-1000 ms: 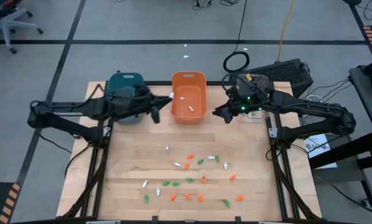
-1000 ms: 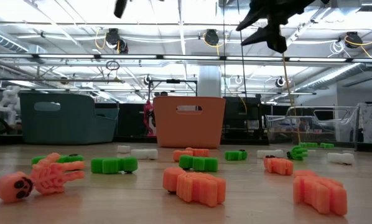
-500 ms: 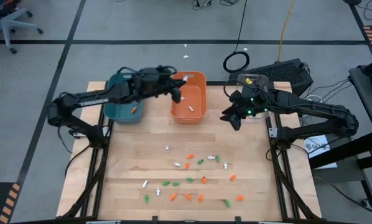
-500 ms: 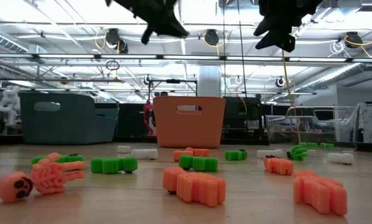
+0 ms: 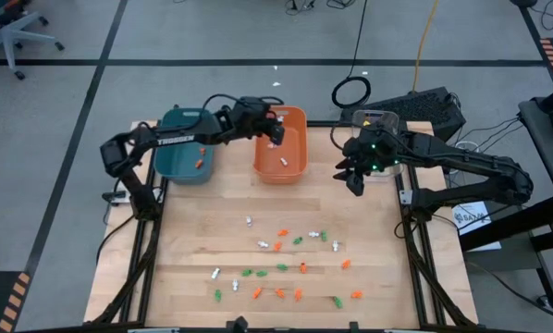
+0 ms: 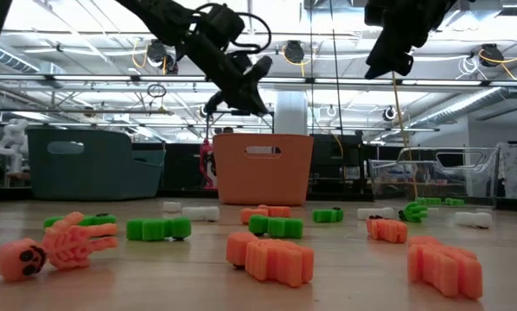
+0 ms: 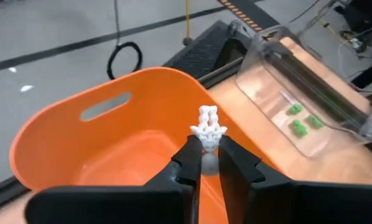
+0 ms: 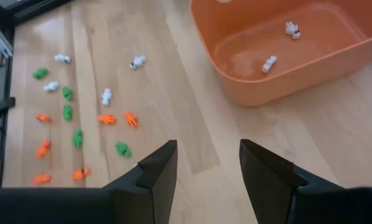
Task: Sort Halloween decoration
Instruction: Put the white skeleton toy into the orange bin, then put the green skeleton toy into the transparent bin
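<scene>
Now white skeleton trinket [image 7: 208, 126] pinched between left gripper [image 7: 204, 163] fingertips, ribbed body poking past tips, directly over orange bin [image 7: 68, 140]. Two white trinkets [image 8: 269, 63] lie on bin floor below. Left arm moved from above teal bin [image 5: 179, 163] to orange bin. Right gripper [image 8: 204, 163] open, empty, above bare wood beside bin; loose trinkets [image 5: 281, 268] scattered well beyond it.
</scene>
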Motion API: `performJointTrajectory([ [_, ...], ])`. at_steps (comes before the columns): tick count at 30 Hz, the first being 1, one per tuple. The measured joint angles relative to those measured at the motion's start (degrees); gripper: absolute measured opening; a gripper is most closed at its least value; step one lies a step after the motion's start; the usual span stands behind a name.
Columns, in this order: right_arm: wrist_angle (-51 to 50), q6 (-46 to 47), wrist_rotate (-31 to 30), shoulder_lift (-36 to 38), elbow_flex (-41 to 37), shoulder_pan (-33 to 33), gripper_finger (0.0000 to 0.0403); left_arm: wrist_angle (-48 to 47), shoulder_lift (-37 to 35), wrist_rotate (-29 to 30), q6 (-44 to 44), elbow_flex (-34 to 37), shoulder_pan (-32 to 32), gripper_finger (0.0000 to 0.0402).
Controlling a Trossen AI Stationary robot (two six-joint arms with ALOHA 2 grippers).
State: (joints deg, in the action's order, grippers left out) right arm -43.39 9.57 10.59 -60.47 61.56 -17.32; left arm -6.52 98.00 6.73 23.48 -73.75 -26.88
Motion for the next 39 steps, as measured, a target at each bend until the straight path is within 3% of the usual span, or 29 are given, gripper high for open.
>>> performJointTrajectory([
  [12, 0.2, 1.3, -4.6, 0.0, 0.0, 0.0, 0.0157, -6.6, 4.2, 1.0, 1.0, -0.1, 1.6, 0.0098],
  [15, 0.3, 5.9, -4.6, 0.0, 0.0, 0.0, 0.0157, -6.6, 4.1, -0.3, 1.7, -0.1, 2.0, 0.0125],
  [20, 0.4, 21.8, -4.6, 0.0, 0.0, 0.4, 0.0157, -12.0, 3.2, -8.8, 3.9, -0.9, 2.0, 0.0162],
  [26, 4.5, 37.6, -4.6, 0.0, 0.0, 6.0, 0.0157, -26.1, -3.7, -15.6, 4.6, -4.2, 3.9, 0.0173],
  [29, 5.3, 42.8, -5.3, -0.4, 0.0, 10.0, 0.0157, -30.2, -9.1, -15.2, 2.1, -4.2, 6.7, 0.0173],
  [39, 3.3, 59.3, -17.0, -5.3, 0.0, 23.6, 0.0157, -47.4, -22.2, -8.3, -1.5, -4.0, 17.8, 0.0173],
])
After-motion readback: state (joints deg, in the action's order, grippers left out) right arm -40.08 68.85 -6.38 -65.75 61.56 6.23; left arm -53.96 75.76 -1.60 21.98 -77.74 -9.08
